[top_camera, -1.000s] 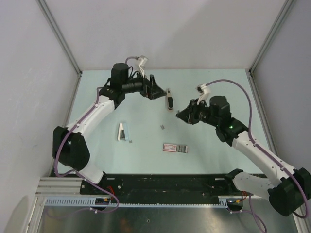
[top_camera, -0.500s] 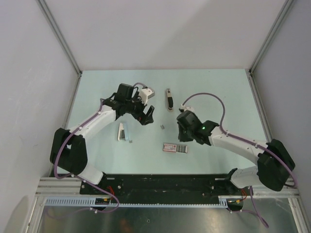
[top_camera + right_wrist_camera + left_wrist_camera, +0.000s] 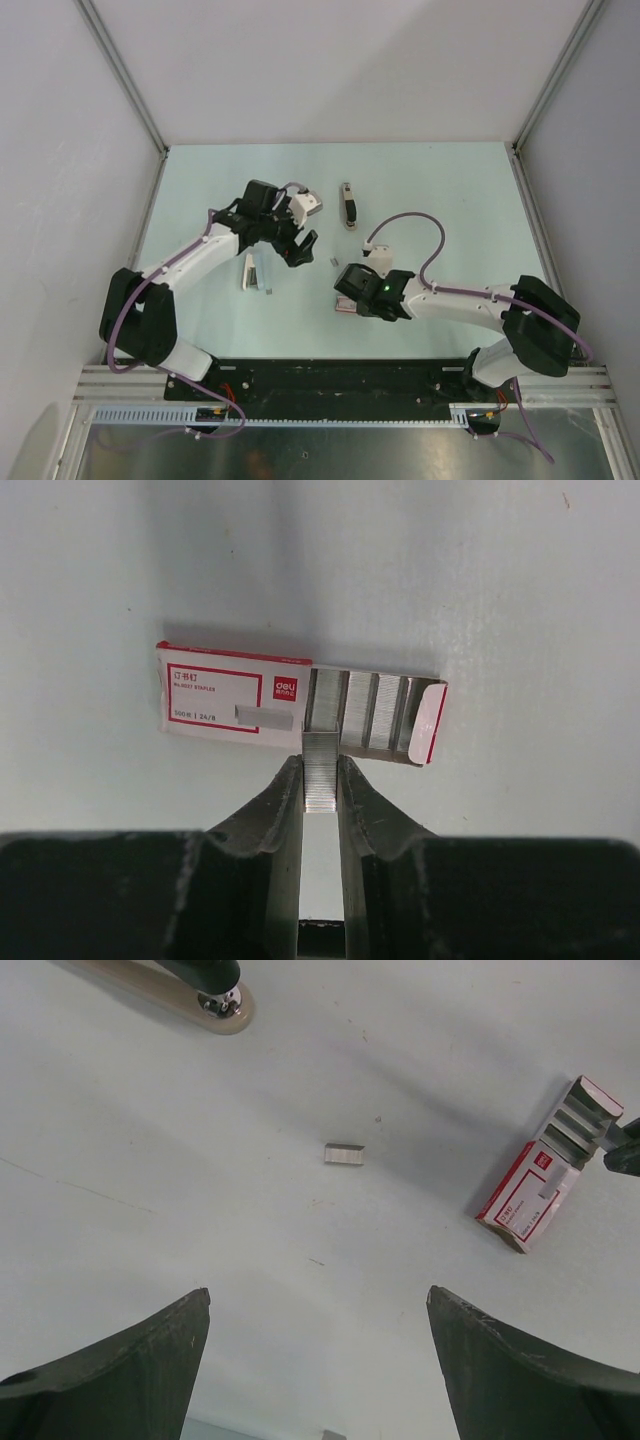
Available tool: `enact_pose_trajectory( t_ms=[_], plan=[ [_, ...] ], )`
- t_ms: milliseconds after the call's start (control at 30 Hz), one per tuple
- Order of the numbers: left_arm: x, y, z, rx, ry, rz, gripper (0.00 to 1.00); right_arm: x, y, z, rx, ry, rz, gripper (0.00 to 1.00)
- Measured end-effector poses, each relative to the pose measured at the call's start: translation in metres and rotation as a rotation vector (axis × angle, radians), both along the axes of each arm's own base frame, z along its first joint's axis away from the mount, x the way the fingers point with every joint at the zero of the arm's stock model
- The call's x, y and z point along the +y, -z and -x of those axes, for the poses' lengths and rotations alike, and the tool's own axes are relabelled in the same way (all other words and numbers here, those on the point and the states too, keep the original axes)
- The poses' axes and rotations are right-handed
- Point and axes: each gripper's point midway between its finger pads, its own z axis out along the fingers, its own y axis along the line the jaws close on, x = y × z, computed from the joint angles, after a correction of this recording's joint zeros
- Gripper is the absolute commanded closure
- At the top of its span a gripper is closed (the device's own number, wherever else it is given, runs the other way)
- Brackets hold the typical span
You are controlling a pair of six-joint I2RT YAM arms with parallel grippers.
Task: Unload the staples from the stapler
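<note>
The stapler point(image 3: 348, 206) is a slim dark bar lying at the far middle of the table; its end shows in the left wrist view point(image 3: 214, 998). My right gripper point(image 3: 320, 762) is shut on a short strip of staples point(image 3: 320, 788) and holds it at the open end of the pink-and-white box point(image 3: 230, 695). In the top view this gripper point(image 3: 350, 290) covers most of the box point(image 3: 342, 306). Another tiny staple strip point(image 3: 333, 262) lies loose on the table point(image 3: 344, 1154). My left gripper point(image 3: 303, 248) is open and empty, hovering left of that strip point(image 3: 318, 1295).
A white and grey bar-shaped object point(image 3: 250, 272) lies left of centre, with a tiny piece point(image 3: 270, 292) beside it. The box point(image 3: 540, 1185) shows rows of staples in its open tray. White walls and metal posts bound the pale green table point(image 3: 450, 200).
My right arm has swung left and nearer, from beside the stapler down to the box. My left arm has drawn back from the stapler toward the table's middle.
</note>
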Motion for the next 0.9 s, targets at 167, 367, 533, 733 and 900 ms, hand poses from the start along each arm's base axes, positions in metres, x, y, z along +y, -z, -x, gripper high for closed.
enact_pose_trajectory(
  t_ms=[167, 367, 533, 733, 900],
  plan=[
    [-0.004, 0.001, 0.005, -0.003, 0.02, -0.003, 0.07, 0.001, 0.003, -0.002, -0.005, 0.045, -0.002, 0.95],
    [-0.007, 0.0, 0.008, -0.011, 0.039, -0.006, 0.08, -0.002, 0.012, -0.003, 0.009, 0.07, 0.022, 0.93],
    [-0.007, 0.001, 0.009, -0.016, 0.044, -0.01, 0.08, -0.004, 0.013, -0.005, 0.012, 0.079, 0.024, 0.89],
    [-0.007, 0.001, 0.011, -0.02, 0.045, -0.013, 0.07, -0.006, 0.015, -0.007, 0.017, 0.088, 0.025, 0.84],
    [-0.007, -0.001, 0.011, -0.029, 0.051, -0.014, 0.07, -0.006, 0.017, -0.006, 0.032, 0.087, 0.024, 0.83]
  ],
)
